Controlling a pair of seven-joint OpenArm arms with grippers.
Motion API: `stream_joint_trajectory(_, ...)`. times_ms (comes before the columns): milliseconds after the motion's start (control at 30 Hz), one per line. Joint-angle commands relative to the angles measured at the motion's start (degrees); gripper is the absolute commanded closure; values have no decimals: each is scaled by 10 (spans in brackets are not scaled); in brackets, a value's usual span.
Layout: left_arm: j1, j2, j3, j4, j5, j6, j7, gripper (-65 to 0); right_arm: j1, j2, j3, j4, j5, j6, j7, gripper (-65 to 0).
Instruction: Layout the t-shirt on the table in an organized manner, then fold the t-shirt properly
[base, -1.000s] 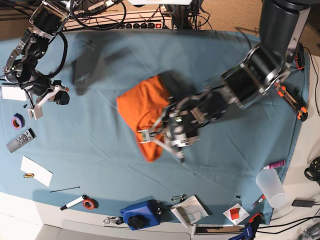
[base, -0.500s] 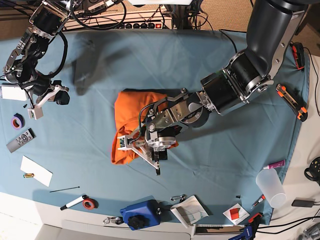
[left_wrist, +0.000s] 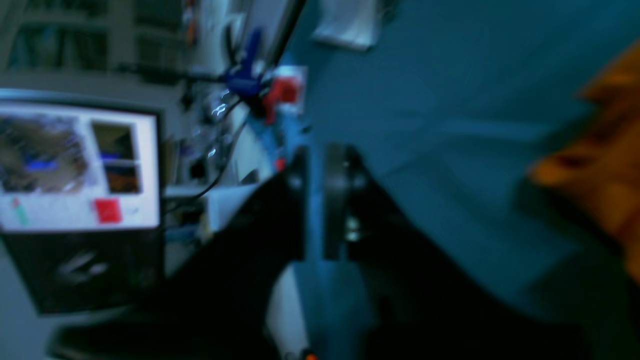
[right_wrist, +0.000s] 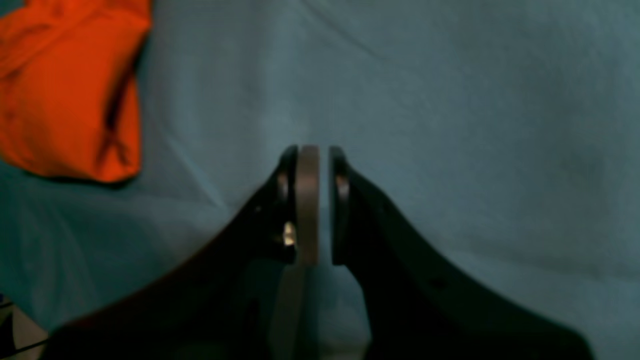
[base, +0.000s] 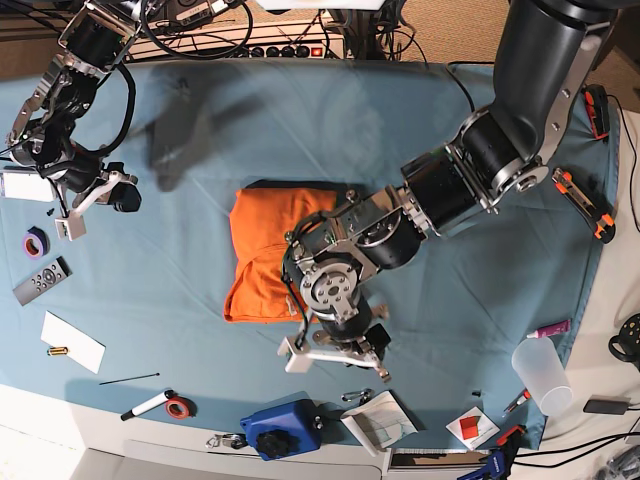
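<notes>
Base view: the left gripper (base: 335, 357) hangs over bare blue tabletop (base: 480, 290) just beside the shirt's near edge, jaws pinched together with nothing between them.
Left wrist view: blurred, but the two fingers (left_wrist: 334, 200) sit nearly touching, blue cloth behind them, orange only at the far right.
Right gripper (base: 70, 220): parked well apart from the shirt near the tabletop's far side; in its wrist view the jaws stand almost closed on nothing.
Shirt location: the t-shirt (base: 270, 255) lies mid-tabletop, a little toward the right arm's side.
Shirt look: a compact orange block, doubled over, with a lumpy lower corner and uneven edges; no sleeves or collar showing from here.
Risk one: a low sweep by the left arm could snag the bundle and drag it open, as the wrist sits right against the shirt's edge.
Risk two: a pinch aimed at the shirt could catch the blue cover instead and pull wrinkles under it.
Risk three: pressing the bulky corner may skew the fold.
</notes>
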Motion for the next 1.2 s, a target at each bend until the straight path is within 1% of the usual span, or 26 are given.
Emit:
stream_joint_trajectory(0, -20, 5, -10, 10, 24, 6, 3, 0, 10, 11, 2, 9, 18, 3, 10, -42)
stream_joint_trajectory(67, -19, 5, -29, 10, 30, 6, 12, 0, 11, 11, 2, 9, 24, 4, 10, -42)
stream_joint_trajectory(167, -11, 5, -86, 10, 28, 6, 21, 0, 11, 11, 2, 9, 25, 4, 10, -37)
stream_joint_trajectory(200, -5, 5, -113, 11, 27, 5, 25, 0, 11, 11, 2, 9, 25, 4, 10, -10)
stream_joint_trajectory(233, 2, 4, -142, 16, 22, 5, 28, 0, 11, 11, 2, 9, 25, 4, 10, 0)
stream_joint_trajectory(267, 10, 3, -173, 25, 6, 0, 28, 0, 12, 11, 2, 9, 25, 4, 10, 0)
stream_joint_trajectory(367, 41, -12, -265, 68, -77, -34, 18, 0, 16, 11, 2, 9, 25, 4, 10, 0)
stream_joint_trajectory(433, 67, -28, -318, 105, -127, -52, 9, 0, 21, 11, 2, 9, 25, 4, 8, 0)
stream_joint_trajectory(500, 96, -49, -356, 143, -153, -67, 2, 0, 28, 11, 2, 9, 26, 4, 4, 0)
stream_joint_trajectory(600, 144, -90, -385, 197, -165, -71, -6, 0, 30, 11, 1, 10, 27, 4, 1, 0)
stream_joint_trajectory(700, 196, -130, -400, 247, -189, -72, -15, 0, 30, 10, 1, 11, 47, 5, -8, 0)
stream_joint_trajectory(767, 233, -147, -410, 278, -192, -72, -16, 0, 30, 10, 1, 11, 76, 24, -21, 0)
stream_joint_trajectory(867, 295, -162, -441, 324, -194, -72, -19, 0, 28, 10, 1, 12, 110, 24, -36, 0)
stream_joint_trajectory(1000, 388, -169, -499, 394, -203, -73, -24, 0, 1, 10, 1, 34, 116, 24, -36, 0)
stream_joint_trajectory(1067, 433, -179, -515, 427, -204, -87, -27, 0, -24, 10, 1, 67, 115, 24, -36, 0)
stream_joint_trajectory(1167, 492, -196, -528, 470, -204, -85, -30, 0, -69, 10, 1, 135, 115, 24, -36, 0)
